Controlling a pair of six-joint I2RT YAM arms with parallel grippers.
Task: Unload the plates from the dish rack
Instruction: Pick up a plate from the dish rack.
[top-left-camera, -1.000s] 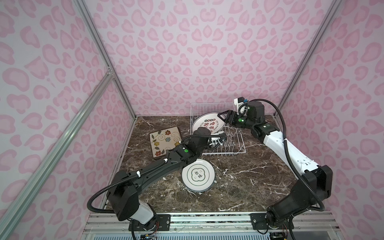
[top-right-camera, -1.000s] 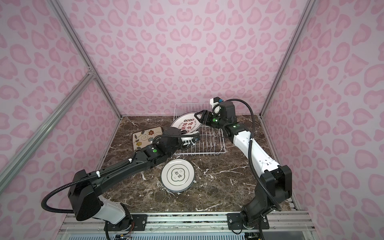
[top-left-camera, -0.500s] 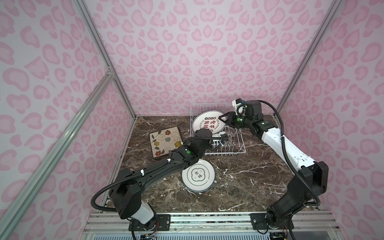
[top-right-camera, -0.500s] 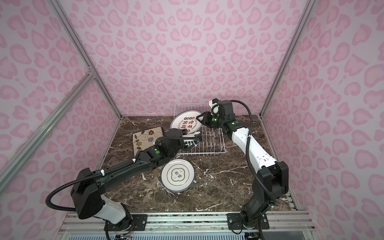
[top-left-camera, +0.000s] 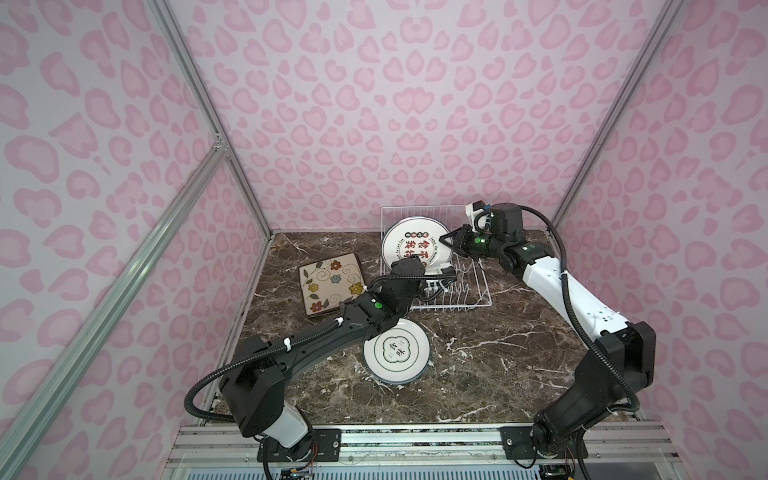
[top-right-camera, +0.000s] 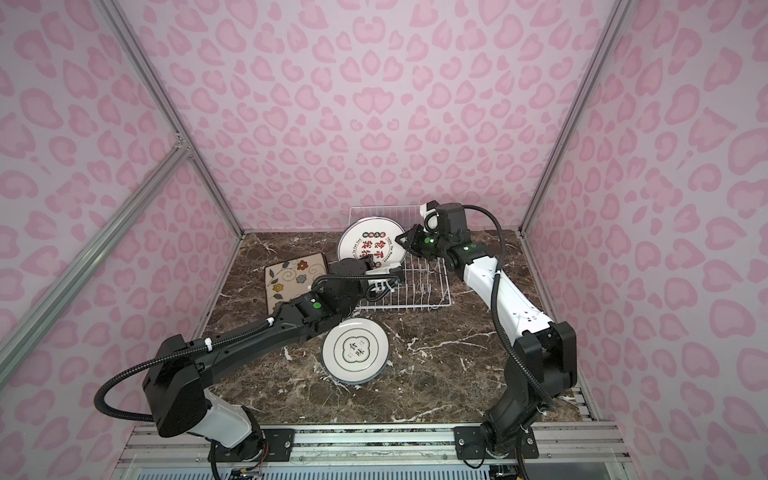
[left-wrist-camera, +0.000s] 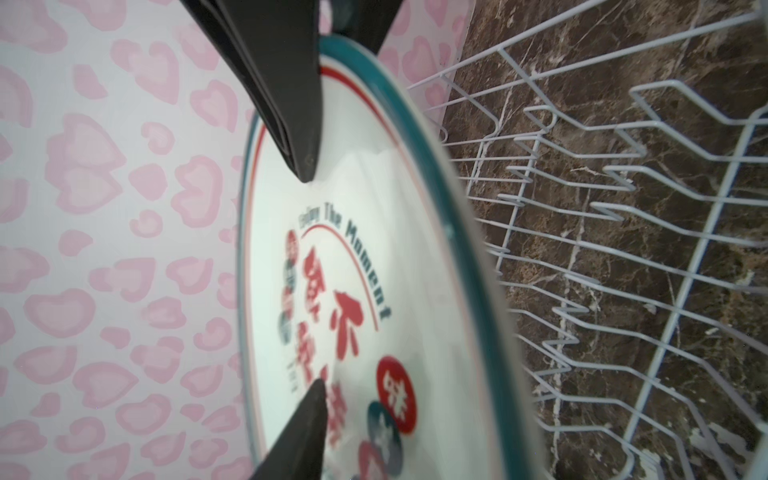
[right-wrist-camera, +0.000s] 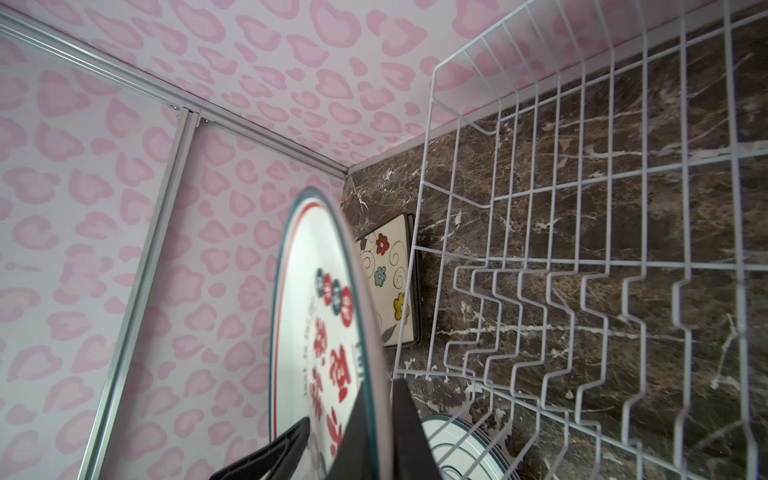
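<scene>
Nearest the camera, a stack (top-left-camera: 397, 353) of round white plates is lying flat on the marble table (top-left-camera: 498, 353). The top one is showing a green four-lobed outline and two characters. The left arm (top-left-camera: 316, 340) is crossing over the stack's far-left edge and hiding it, and the plates in it cannot be counted.

Farther back on the left, square plates (top-left-camera: 331, 283) with flowers and swirls are lying face up, outside the rack. Dark edges are showing underneath, but their number is unclear too.

Just to their right, the white wire rack (top-left-camera: 457, 308) is sitting near the back wall. One round plate (top-left-camera: 409, 245) with red characters is standing on edge at its far-left end, face toward the camera. The left wrist is covering the plate's lower rim in both top views, so whether it is resting on the wires cannot be told.

The left claw (left-wrist-camera: 311, 278) is at the plate's lower part, with its fingers spread apart, one in front of the printed face and the other behind the plate. Contact is hard to judge. The right claw (top-left-camera: 447, 242) is clamped on the plate's right rim, with one finger (right-wrist-camera: 286, 449) on the face and the other behind.
</scene>
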